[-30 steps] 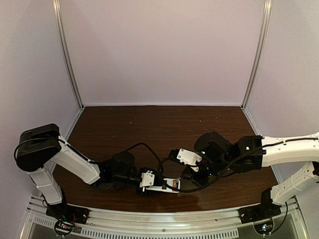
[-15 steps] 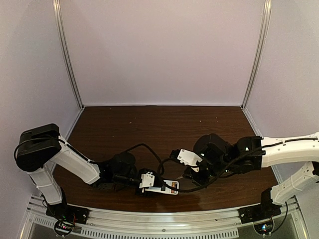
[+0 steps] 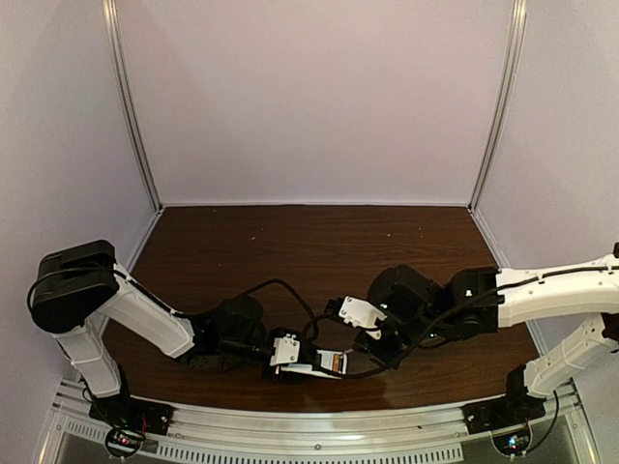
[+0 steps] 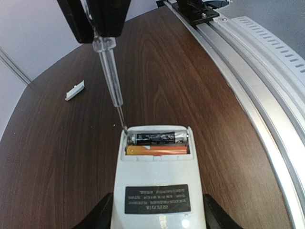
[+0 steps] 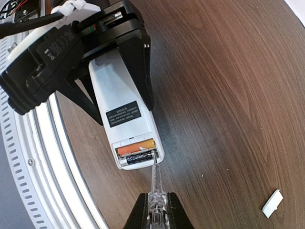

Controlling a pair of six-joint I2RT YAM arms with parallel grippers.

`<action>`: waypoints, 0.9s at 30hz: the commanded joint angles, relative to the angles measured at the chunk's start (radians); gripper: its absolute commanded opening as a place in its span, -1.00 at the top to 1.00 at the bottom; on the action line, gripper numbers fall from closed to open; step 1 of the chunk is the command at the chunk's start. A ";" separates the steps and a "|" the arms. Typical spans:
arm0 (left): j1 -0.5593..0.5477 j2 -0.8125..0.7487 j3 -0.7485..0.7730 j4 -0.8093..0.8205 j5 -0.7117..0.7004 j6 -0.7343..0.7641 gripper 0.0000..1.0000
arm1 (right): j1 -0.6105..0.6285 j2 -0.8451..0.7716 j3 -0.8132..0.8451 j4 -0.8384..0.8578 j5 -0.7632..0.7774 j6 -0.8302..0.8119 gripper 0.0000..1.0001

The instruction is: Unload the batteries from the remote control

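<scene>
- At the near edge of the worktop (image 3: 290, 242), my left jaws clamped the remote control (image 4: 155, 191), back up, compartment open.
- My right jaws, clenched on the screwdriver (image 4: 109, 71), had moved in; its tip met the end of the dark battery (image 4: 157, 138), so prying could begin.
- Only wrist views showed that contact and a loose white cover (image 4: 75, 90).

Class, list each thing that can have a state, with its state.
White rectangular remote control: back up, bay open.
Dark cylindrical battery: in bay.
Orange cylindrical battery: in bay.
Slim clear-handled screwdriver: tip at dark battery's end.
Small flat white plastic piece: loose on table.
Left tool: gripping remote control.
Right tool: shut on screwdriver.
</scene>
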 commanded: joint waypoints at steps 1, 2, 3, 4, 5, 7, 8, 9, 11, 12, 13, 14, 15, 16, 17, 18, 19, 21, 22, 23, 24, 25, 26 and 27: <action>0.006 -0.023 0.017 0.027 0.020 0.007 1.00 | 0.007 0.026 0.039 0.012 -0.023 -0.013 1.00; 0.006 -0.023 0.015 0.027 0.020 0.006 1.00 | 0.008 0.031 0.042 0.009 -0.020 -0.016 1.00; 0.006 -0.024 0.015 0.027 0.020 0.005 1.00 | 0.008 0.035 0.043 0.005 -0.020 -0.018 1.00; 0.006 -0.024 0.015 0.028 0.021 0.005 1.00 | 0.007 0.037 0.041 0.003 -0.020 -0.018 1.00; 0.007 -0.024 0.015 0.028 0.022 0.006 1.00 | 0.007 0.038 0.040 0.003 -0.021 -0.019 1.00; 0.006 -0.023 0.015 0.029 0.024 0.006 1.00 | 0.007 0.040 0.038 0.008 -0.023 -0.018 1.00; 0.006 -0.025 0.016 0.028 0.025 0.006 1.00 | 0.007 0.039 0.036 0.010 -0.022 -0.019 1.00; 0.006 -0.024 0.015 0.028 0.028 0.007 1.00 | 0.007 0.040 0.036 0.012 -0.019 -0.019 1.00; 0.006 -0.026 0.016 0.028 0.032 0.005 1.00 | 0.007 0.044 0.035 0.018 -0.016 -0.018 1.00; 0.006 -0.026 0.015 0.028 0.033 0.005 1.00 | 0.007 0.045 0.036 0.018 -0.012 -0.018 1.00; 0.006 -0.027 0.015 0.027 0.035 0.005 1.00 | 0.007 0.049 0.037 0.020 -0.010 -0.018 1.00; 0.006 -0.028 0.015 0.027 0.037 0.006 1.00 | 0.008 0.053 0.037 0.021 -0.007 -0.018 1.00; 0.006 -0.028 0.015 0.027 0.039 0.005 1.00 | 0.008 0.056 0.038 0.021 -0.006 -0.019 1.00; 0.006 -0.029 0.015 0.027 0.040 0.004 1.00 | 0.008 0.061 0.040 0.021 -0.004 -0.019 1.00; 0.006 -0.029 0.015 0.027 0.042 0.004 1.00 | 0.006 0.066 0.041 0.021 -0.003 -0.019 1.00; 0.006 -0.029 0.015 0.029 0.043 0.004 1.00 | 0.006 0.069 0.041 0.021 -0.003 -0.018 1.00; 0.006 -0.029 0.015 0.029 0.043 0.003 1.00 | 0.007 0.072 0.043 0.023 -0.003 -0.018 1.00; 0.006 -0.029 0.015 0.028 0.044 0.003 1.00 | 0.006 0.073 0.044 0.022 -0.003 -0.018 1.00; 0.006 -0.029 0.014 0.028 0.044 0.004 1.00 | 0.007 0.071 0.044 0.023 0.016 -0.019 1.00; 0.007 -0.029 0.014 0.028 0.044 0.004 1.00 | 0.007 0.070 0.045 0.024 0.029 -0.018 1.00; 0.006 -0.028 0.013 0.029 0.044 0.004 1.00 | 0.007 0.068 0.046 0.025 0.033 -0.019 1.00; 0.006 -0.029 0.014 0.030 0.044 0.004 1.00 | 0.008 0.066 0.046 0.025 0.035 -0.018 1.00; 0.006 -0.028 0.014 0.030 0.044 0.003 1.00 | 0.007 0.065 0.046 0.026 0.036 -0.018 1.00; 0.006 -0.028 0.014 0.031 0.044 0.003 1.00 | 0.006 0.064 0.047 0.027 0.036 -0.018 1.00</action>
